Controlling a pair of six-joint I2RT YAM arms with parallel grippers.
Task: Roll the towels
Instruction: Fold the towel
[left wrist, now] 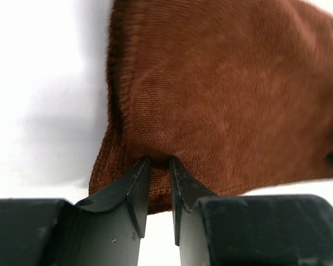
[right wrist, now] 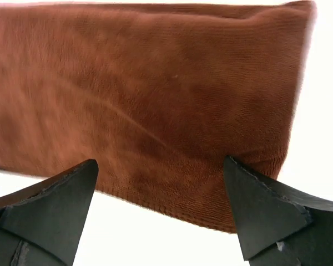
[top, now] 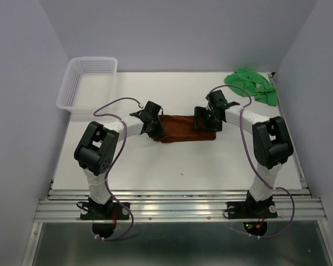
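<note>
A brown towel [top: 184, 128] lies folded into a long strip at the table's middle. My left gripper [top: 157, 132] is at its left end, part open just over the towel's edge [left wrist: 159, 177]. My right gripper [top: 206, 123] is over its right end with the jaws wide open and nothing between them; the towel [right wrist: 155, 105] lies flat under them. A green towel [top: 251, 84] lies crumpled at the far right corner.
A white plastic basket [top: 89, 83] stands at the far left of the table. Grey walls close in the table on the left, back and right.
</note>
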